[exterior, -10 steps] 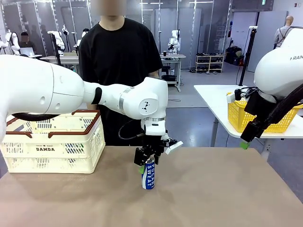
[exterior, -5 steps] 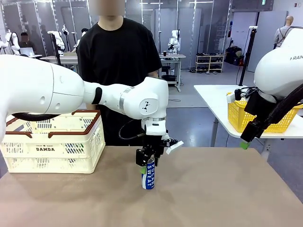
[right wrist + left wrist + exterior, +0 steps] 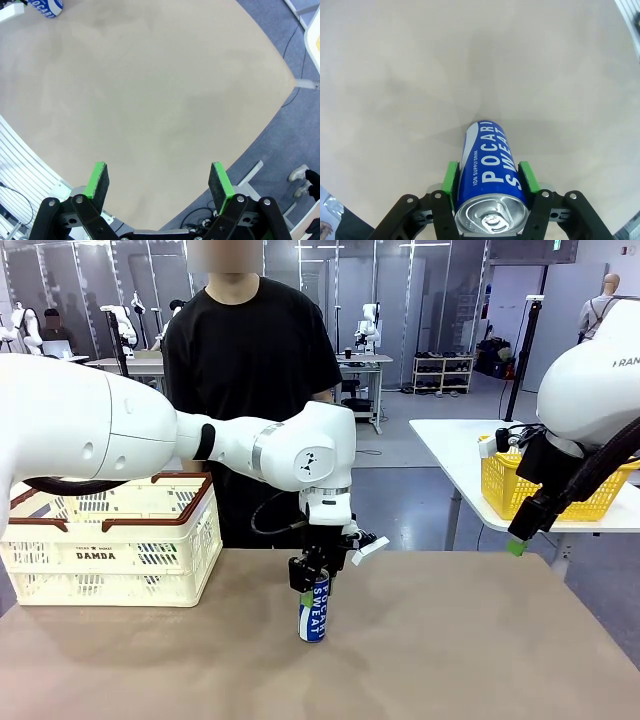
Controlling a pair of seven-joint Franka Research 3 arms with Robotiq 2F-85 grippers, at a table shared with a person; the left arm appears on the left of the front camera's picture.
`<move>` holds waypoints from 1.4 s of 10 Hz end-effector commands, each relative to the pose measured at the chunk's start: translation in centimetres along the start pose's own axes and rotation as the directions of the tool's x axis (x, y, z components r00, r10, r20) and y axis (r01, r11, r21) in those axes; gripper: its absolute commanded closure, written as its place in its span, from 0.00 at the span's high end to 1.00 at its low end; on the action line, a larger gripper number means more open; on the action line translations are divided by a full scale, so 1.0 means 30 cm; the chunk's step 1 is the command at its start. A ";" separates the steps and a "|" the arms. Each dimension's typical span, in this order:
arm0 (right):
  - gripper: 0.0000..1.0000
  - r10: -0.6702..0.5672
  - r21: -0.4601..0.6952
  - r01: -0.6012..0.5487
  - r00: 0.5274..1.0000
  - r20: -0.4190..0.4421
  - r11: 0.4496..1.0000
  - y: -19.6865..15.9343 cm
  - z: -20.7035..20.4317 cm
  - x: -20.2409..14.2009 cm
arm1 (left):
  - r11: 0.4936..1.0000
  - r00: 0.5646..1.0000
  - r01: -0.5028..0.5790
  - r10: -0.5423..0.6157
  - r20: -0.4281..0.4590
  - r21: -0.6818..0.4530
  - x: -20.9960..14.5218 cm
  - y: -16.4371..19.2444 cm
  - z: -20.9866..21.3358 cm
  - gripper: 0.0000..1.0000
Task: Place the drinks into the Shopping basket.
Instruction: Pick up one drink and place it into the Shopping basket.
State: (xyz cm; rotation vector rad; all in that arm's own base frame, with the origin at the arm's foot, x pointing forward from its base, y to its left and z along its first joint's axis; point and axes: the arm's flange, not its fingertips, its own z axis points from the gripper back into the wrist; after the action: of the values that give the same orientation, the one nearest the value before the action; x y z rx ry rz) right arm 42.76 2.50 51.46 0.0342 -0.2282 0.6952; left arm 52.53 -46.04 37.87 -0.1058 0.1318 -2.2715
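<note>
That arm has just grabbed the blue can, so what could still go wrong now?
The left gripper pinches the slim blue-and-white metal can only near its top, so it might swing or slip when lifted. The cream slotted plastic basket has a raised brown rim; carried too low, the can could knock against it.

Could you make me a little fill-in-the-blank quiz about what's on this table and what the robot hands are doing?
1. The left gripper is shut on a blue ____.
2. The can stands ____ on the table.
3. The cream Shopping basket has the word ____ printed on its side.
4. The right gripper is ____ and holds nothing.

Missing words: can; upright; DAMDA; open
</note>
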 end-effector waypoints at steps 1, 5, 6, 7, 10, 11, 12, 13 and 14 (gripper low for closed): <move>1.00 0.015 0.000 -0.015 1.000 -0.002 1.000 -0.005 0.004 -0.008 | 1.000 0.999 -0.008 0.007 0.031 0.007 0.013 -0.042 0.025 0.12; 1.00 0.015 0.000 -0.015 1.000 -0.002 1.000 -0.005 0.004 -0.008 | 0.995 1.000 -0.030 0.030 -0.002 0.099 -0.009 -0.126 0.263 0.12; 1.00 0.015 0.000 -0.015 1.000 -0.002 1.000 -0.005 0.004 -0.008 | 0.994 0.999 -0.036 0.034 0.018 0.100 -0.010 -0.159 0.366 0.12; 1.00 0.015 0.000 -0.015 1.000 -0.002 1.000 -0.005 0.004 -0.008 | 0.995 0.999 -0.047 0.049 -0.013 0.093 -0.003 -0.188 0.474 0.12; 1.00 0.015 0.000 -0.015 1.000 -0.002 1.000 -0.005 0.004 -0.008 | 0.991 0.993 -0.046 0.059 -0.100 0.122 0.005 -0.236 0.695 0.12; 1.00 0.015 0.000 -0.015 1.000 -0.002 1.000 -0.005 0.004 -0.008 | 0.992 0.993 -0.046 0.058 -0.101 0.119 -0.003 -0.235 0.712 0.12; 1.00 0.015 0.000 -0.015 1.000 -0.002 1.000 -0.005 0.004 -0.008 | 0.992 0.995 -0.045 0.056 -0.088 0.121 -0.013 -0.232 0.716 0.12; 1.00 0.015 0.000 -0.015 1.000 -0.002 1.000 -0.005 0.004 -0.008 | 0.990 0.996 -0.032 0.043 -0.076 0.138 -0.020 -0.231 0.709 0.12; 1.00 0.015 0.000 -0.015 1.000 -0.002 1.000 -0.005 0.004 -0.008 | 0.990 0.996 -0.037 0.048 -0.080 0.136 -0.008 -0.279 0.702 0.12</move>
State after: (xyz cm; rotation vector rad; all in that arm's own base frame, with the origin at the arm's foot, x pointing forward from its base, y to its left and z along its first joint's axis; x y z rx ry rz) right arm 42.77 2.50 51.45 0.0343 -0.2281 0.6950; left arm 49.44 -41.79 59.03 0.0534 0.0318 -2.2341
